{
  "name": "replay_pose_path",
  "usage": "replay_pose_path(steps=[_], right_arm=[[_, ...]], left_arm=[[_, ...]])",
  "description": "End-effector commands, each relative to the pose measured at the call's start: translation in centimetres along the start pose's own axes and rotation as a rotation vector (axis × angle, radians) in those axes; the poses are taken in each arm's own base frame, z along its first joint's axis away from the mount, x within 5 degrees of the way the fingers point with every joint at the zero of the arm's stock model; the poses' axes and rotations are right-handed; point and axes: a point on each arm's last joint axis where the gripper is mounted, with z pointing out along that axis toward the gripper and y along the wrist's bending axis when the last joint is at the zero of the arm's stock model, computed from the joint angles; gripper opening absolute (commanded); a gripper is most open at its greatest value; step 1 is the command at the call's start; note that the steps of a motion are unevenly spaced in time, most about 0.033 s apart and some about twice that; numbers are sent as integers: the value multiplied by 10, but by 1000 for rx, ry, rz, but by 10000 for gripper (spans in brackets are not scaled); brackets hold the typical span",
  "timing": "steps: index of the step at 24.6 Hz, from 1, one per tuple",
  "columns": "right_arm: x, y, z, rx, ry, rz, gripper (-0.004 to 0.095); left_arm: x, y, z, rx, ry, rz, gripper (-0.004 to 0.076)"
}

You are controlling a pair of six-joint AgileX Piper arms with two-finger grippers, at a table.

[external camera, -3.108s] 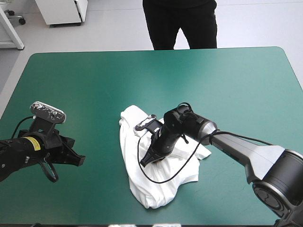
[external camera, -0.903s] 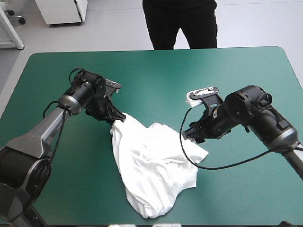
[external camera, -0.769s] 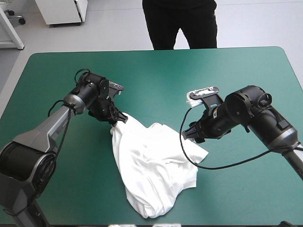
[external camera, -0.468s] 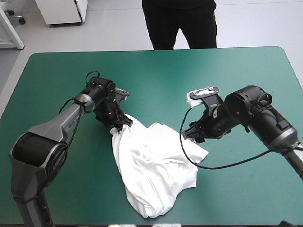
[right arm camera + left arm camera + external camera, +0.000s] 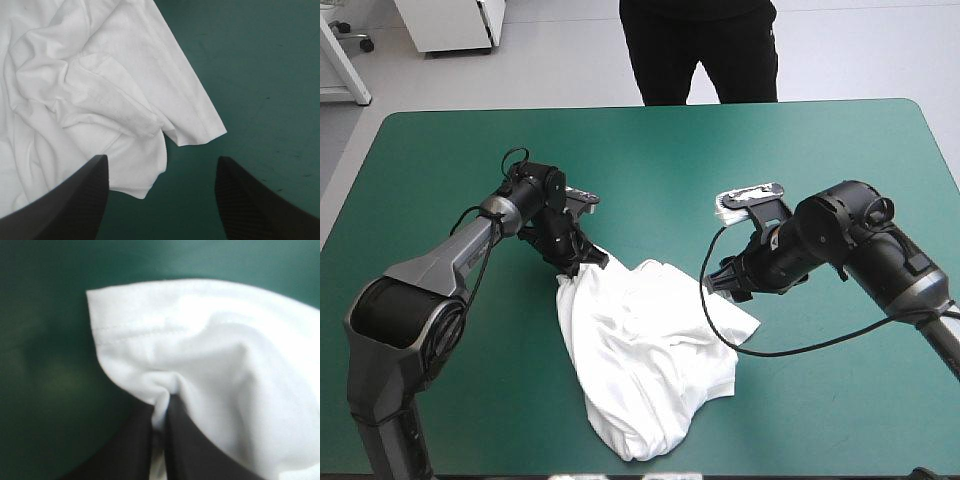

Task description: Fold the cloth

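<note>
- Roughly mid-desk, nearer the front edge of the teal-green covered desk (image 5: 820,160), lies the crumpled white short-sleeved T-shirt (image 5: 645,350);
- left hand (image 5: 582,264) pinches its far-left hemmed corner, black fingers (image 5: 187,445) nearly together;
- right hand (image 5: 726,285) hovers wide apart at its right edge.

On my screens I see one wide table (image 5: 820,160) with rounded corners. Its teal-green cover (image 5: 450,170) lies smooth.

Your left tool (image 5: 582,262) sits at the end of a long, outstretched arm, its black fingers (image 5: 187,440) pressed almost together with a fold of the T-shirt (image 5: 650,350) pinched between them. Your right tool (image 5: 725,282) hangs from a bent arm, pointing down, fingers spread wide apart.
</note>
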Motion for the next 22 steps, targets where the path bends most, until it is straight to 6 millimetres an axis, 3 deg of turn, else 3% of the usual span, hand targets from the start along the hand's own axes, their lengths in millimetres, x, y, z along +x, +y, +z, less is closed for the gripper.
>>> replay_pose_path(steps=[1, 6, 11, 16, 22], right_arm=[[2, -1, -16, -3, -51, 13, 577], [7, -7, 4, 28, -40, 29, 577], [13, -15, 38, 71, -11, 22, 577], [8, -25, 84, 152, 87, -11, 577], [17, -28, 136, 113, 159, 25, 577]], left_arm=[[0, -2, -1, -7, -6, 7, -9], [0, -2, -1, -7, -4, 7, -9], [0, -2, -1, -7, -4, 9, -9], [0, -2, -1, -3, -5, 8, -9], [0, -2, -1, -3, -5, 8, -9]])
